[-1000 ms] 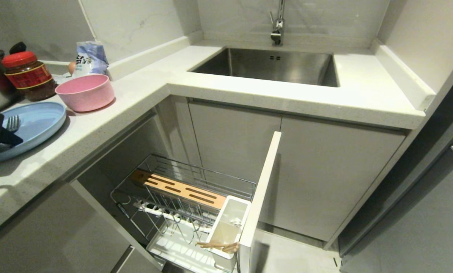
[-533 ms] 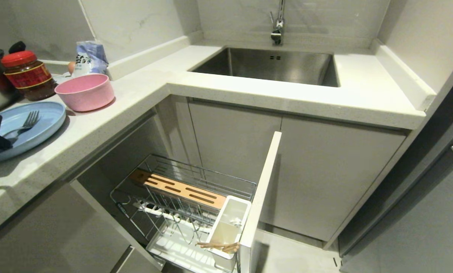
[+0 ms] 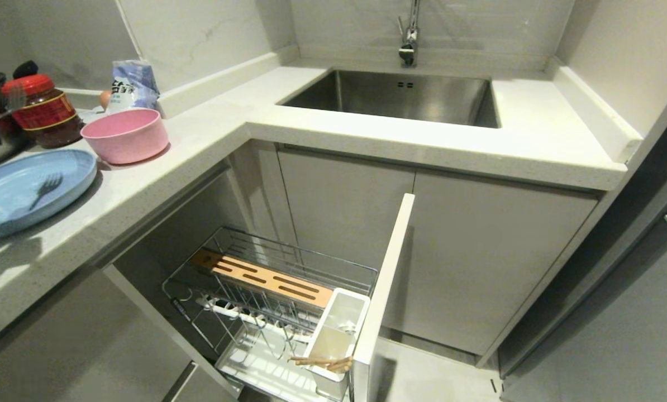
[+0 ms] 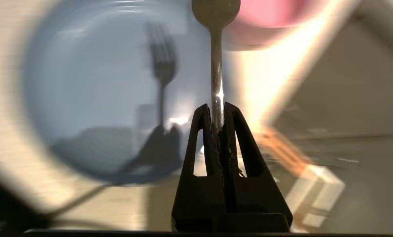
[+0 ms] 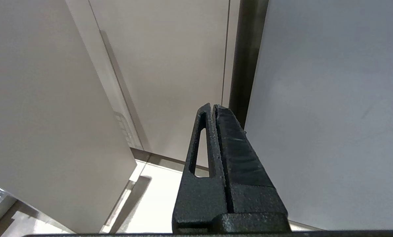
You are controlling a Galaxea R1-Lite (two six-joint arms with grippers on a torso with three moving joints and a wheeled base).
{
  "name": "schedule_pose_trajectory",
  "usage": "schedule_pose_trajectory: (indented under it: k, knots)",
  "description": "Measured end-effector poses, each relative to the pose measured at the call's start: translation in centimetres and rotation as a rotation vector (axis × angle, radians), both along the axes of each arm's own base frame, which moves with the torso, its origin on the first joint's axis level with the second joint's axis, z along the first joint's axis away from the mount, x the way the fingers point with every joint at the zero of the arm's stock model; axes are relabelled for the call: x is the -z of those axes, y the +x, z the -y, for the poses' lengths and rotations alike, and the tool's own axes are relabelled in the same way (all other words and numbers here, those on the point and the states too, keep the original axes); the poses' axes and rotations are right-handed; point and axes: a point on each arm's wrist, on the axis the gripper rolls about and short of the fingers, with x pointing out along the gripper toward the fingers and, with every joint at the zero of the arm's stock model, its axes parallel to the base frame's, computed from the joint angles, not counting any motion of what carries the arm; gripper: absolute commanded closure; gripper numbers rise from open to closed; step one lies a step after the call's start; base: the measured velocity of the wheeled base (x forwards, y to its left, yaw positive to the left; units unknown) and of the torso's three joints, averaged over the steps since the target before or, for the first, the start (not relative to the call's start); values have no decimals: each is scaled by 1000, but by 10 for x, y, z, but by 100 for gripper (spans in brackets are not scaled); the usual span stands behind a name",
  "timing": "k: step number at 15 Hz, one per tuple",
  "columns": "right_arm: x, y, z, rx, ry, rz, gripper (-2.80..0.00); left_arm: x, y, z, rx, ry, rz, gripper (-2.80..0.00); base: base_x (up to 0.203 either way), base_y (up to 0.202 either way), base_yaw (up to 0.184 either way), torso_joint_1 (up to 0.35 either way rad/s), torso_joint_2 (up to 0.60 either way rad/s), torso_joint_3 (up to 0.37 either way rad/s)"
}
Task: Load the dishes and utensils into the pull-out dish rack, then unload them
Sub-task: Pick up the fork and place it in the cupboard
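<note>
**A:** From over the robot's head, what do you see?

**B:** The pull-out dish rack [image 3: 289, 301] stands open below the desk [image 3: 210, 139]. The chopsticks [image 3: 322, 363] already lie in its white utensil cup [image 3: 339, 329]. The blue plate [image 3: 26, 190] and pink bowl [image 3: 124, 135] sit side by side on the desk, well apart from the rack. At the far left edge the fork [image 3: 12, 100] is in the air above the plate, in front of the red-lidded jar [image 3: 40, 111]; only its shadow lies on the plate.

**A:** And the camera behind the left hand?

**B:** The left hand [image 4: 218, 110] is pinched tight on the fork's [image 4: 216, 49] handle, tines pointing away, with the plate [image 4: 101, 82] under it.

**A:** The right one?

**B:** The right hand [image 5: 213, 108] is closed on nothing, parked in front of plain cabinet panels.

**A:** So how should it carry the fork over?

**B:** I'd say keep the pinch firm, since a thin metal handle may swivel. Clear the desk's edge before dropping down, line the fork upright over the cup, miss the chopsticks, and let go only once the lower end is inside.
</note>
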Motion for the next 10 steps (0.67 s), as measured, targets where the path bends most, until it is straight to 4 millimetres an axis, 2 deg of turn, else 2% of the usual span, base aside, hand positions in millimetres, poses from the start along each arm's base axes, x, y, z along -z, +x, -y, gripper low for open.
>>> schedule_pose_trajectory:
  k: [3,5,7,10]
  knots:
    - [0,0,0,0,0,0,0,-9,-9,47,181,-151,61,0,0,0,0,0,0,0]
    - [0,0,0,0,0,0,0,-6,-15,82,350,-228,30,0,0,0,0,0,0,0]
    - [0,0,0,0,0,0,0,5,-15,117,503,-264,-55,0,0,0,0,0,0,0]
    - [0,0,0,0,0,0,0,42,5,166,597,-248,-297,0,0,0,0,0,0,0]
